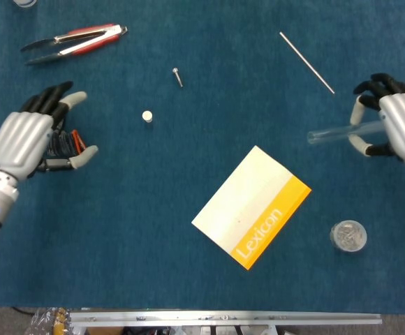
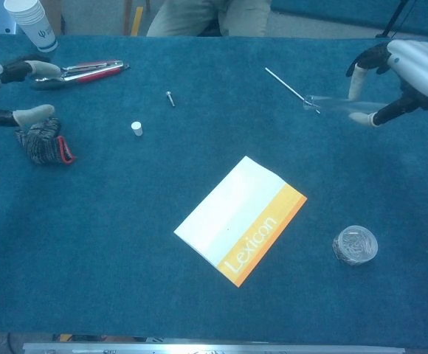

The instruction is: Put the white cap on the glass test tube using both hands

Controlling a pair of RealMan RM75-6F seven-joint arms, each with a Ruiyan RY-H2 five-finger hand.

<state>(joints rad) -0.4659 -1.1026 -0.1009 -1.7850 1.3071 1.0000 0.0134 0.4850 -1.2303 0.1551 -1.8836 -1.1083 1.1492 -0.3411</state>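
The small white cap [image 1: 147, 116] [image 2: 136, 128] stands on the blue table cloth left of centre. My right hand [image 1: 398, 127] [image 2: 409, 70] holds the clear glass test tube [image 1: 339, 132] [image 2: 336, 104] lifted above the table at the far right, lying roughly level with its free end pointing left. My left hand [image 1: 33, 135] [image 2: 4, 81] hovers at the left with fingers spread and nothing in it, well to the left of the cap and over a crumpled glove [image 2: 44, 140].
A white and orange Lexicon booklet [image 1: 251, 207] lies mid-table. A thin metal rod [image 1: 306, 61], a screw [image 1: 178, 76], red-handled tongs [image 1: 77, 40], a paper cup [image 2: 32, 22] and a round clear tub of small metal pins or clips lie around.
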